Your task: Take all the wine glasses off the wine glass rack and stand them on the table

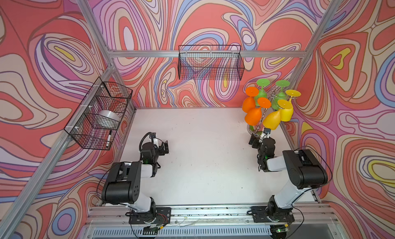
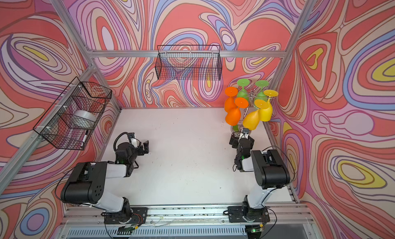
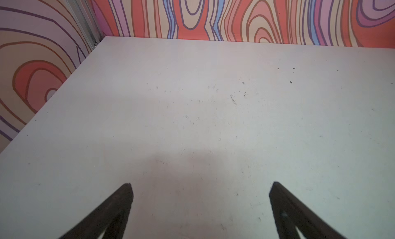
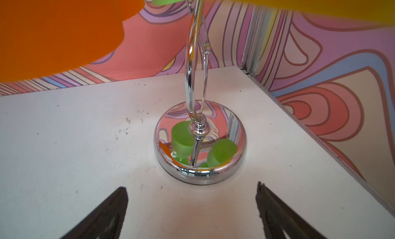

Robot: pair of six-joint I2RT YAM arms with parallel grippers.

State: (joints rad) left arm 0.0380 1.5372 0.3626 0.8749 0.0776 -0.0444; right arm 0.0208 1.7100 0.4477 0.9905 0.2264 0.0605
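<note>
Right wrist view: the right gripper (image 4: 191, 185) has its fingers spread wide with nothing between them. It sits low over the white table (image 4: 64, 141), just in front of the round mirrored base of the wine glass rack (image 4: 199, 173), and does not touch it. The twisted chrome stem rises from the centre of the base, and green bowls are reflected in the mirror surface.

In both top views the rack stands at the far right corner of the table. Six glasses hang from its wire arms, bowl down and foot up:
- near orange wine glass (image 1: 253, 118)
- far orange wine glass (image 1: 249, 104)
- near yellow wine glass (image 1: 272, 120)
- far yellow wine glass (image 1: 287, 114)
- two green wine glasses (image 1: 261, 94) at the back

The right gripper is below the two near bowls and grips none of them.

The left gripper (image 3: 201, 183) is also spread wide and empty. It is over bare table on the left side, well apart from the rack.
</note>
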